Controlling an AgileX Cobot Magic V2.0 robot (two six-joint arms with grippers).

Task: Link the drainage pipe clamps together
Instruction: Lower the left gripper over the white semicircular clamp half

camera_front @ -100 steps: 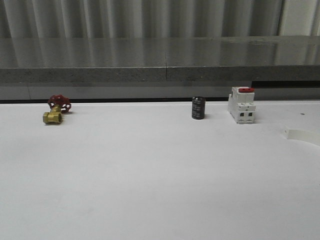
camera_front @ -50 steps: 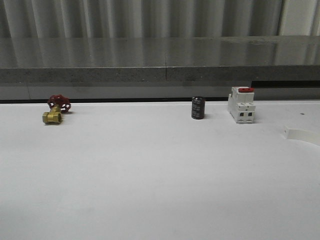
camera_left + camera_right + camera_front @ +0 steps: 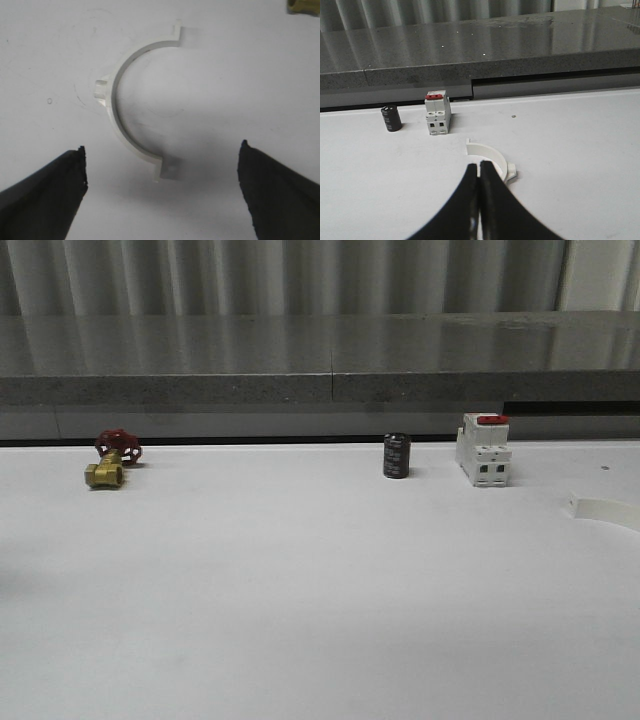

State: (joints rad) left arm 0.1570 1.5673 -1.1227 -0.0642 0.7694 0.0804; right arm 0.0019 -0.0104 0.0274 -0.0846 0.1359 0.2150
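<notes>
One white half-ring drainage pipe clamp (image 3: 117,115) lies flat on the white table, its open side toward the brass valve. My left gripper (image 3: 161,148) hovers over it, open wide, with the clamp's near end flange (image 3: 168,170) between the fingers and untouched. The other clamp half (image 3: 492,152) shows at the table's right edge (image 3: 606,510). My right gripper (image 3: 480,164) is shut, its black fingers empty in front of this clamp, and the small outer tab (image 3: 511,172) sticks out beside them.
A brass valve (image 3: 112,462) with a red handle stands at the back left. A black cylinder (image 3: 396,456) and a white breaker (image 3: 483,450) with a red top stand at the back right, ahead of the right gripper. A grey ledge (image 3: 320,388) runs behind the table.
In the front view the clamp half at the right edge looks the same as a second ago. Only my left gripper has moved, down and sideways.
</notes>
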